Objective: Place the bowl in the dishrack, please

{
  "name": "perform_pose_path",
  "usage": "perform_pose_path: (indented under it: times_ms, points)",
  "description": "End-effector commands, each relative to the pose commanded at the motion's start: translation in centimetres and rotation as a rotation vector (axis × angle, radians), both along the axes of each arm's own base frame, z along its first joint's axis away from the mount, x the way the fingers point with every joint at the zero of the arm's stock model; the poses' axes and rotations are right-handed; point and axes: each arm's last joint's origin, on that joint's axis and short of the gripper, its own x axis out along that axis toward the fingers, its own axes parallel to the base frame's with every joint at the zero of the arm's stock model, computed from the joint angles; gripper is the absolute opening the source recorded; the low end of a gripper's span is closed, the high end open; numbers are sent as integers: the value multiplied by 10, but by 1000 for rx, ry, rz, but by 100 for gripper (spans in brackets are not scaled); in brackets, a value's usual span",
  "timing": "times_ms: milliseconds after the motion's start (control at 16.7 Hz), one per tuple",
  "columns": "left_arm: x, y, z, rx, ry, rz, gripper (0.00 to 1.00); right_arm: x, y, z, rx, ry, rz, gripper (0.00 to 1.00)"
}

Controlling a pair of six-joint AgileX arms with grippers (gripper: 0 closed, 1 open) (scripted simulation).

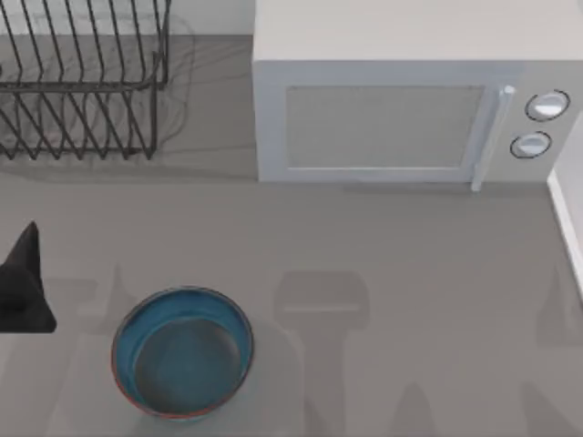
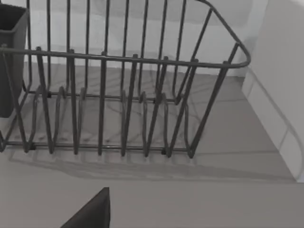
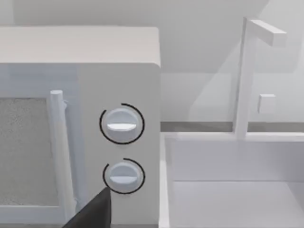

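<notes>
Sitting at the table's (image 1: 410, 273) left edge, left pincer (image 1: 23, 287) shows as a dark pointed shape, level with the gap between rack and bowl; can't tell how far it's open, nothing seen in its grip. Left wrist view catches one dark finger tip (image 2: 92, 211) low over bare table, facing the dishrack.

Dishrack (image 1: 82, 86) stands at back left, black wire, slanted tines in rows, rectangular frame, nothing in it. In the left wrist view the dishrack (image 2: 118, 95) has a dark bin-like box (image 2: 12, 57) at its far end.

Bowl (image 1: 182, 350) rests upright on the table at front left, teal inside, greyish bottom, orange-red rim. It's just beside the left pincer, not touching, well apart from the dishrack.

Microwave (image 1: 401, 100) sits at back centre to right, pale grey, door handle and two knobs on its right side. Right wrist view shows the microwave (image 3: 80, 118) close up, a white sink (image 3: 228, 180) with faucet (image 3: 247, 76) beside it.

Right pincer: one dark finger tip (image 3: 92, 213) in the right wrist view, opening can't be told.
</notes>
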Motion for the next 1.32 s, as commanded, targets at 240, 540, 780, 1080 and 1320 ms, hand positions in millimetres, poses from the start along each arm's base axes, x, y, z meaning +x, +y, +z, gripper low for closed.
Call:
perform_pose_path:
  times_ms: [240, 540, 780, 1080, 1320]
  points:
    - [25, -24, 38, -74, 336, -102, 100, 0, 0, 0, 0, 0, 0, 100]
    - [80, -87, 52, -29, 874, -134, 100, 0, 0, 0, 0, 0, 0, 100]
    - [110, -149, 42, 79, 1185, -82, 100, 0, 0, 0, 0, 0, 0, 100]
    - [123, -207, 33, 172, 1346, -20, 100, 0, 0, 0, 0, 0, 0, 100]
    - [125, -219, 30, 190, 1370, -8, 100, 0, 0, 0, 0, 0, 0, 100]
